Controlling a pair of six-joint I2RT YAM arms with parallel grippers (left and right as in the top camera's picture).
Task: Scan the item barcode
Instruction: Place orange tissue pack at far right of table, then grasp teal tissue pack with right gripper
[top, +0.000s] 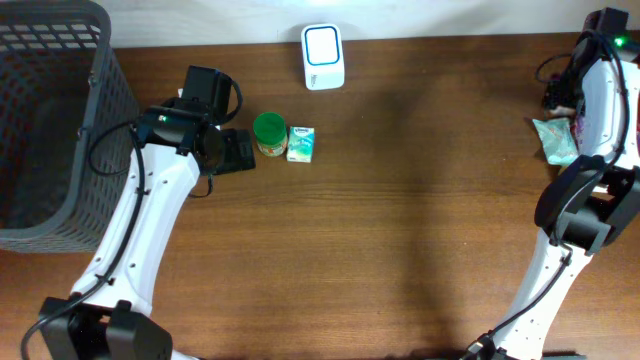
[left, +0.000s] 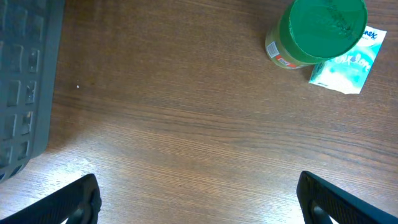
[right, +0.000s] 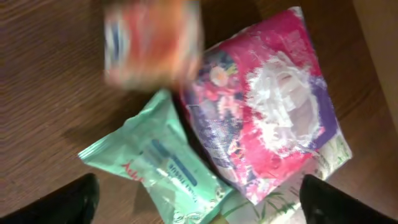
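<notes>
Hovering at your far right, the right gripper (right: 202, 202) stands wide open, holding nothing; beneath it lie a mint-green wipes pack (right: 158, 168), a pink-and-purple floral soft pack (right: 267, 118) and a blurred orange-and-white packet (right: 149, 46). Your left gripper (left: 199, 199), equally wide and empty, faces a green-lidded jar (left: 317, 31) beside a teal tissue packet (left: 348, 65), both near the white barcode scanner (top: 323, 56), likely staged for scanning. The grey mesh basket (top: 100, 60) shows nothing inside

Orange item (right: 152, 43), blurred, beside mint pack (right: 161, 168); white scanner (top: 323, 55) well apart
</notes>
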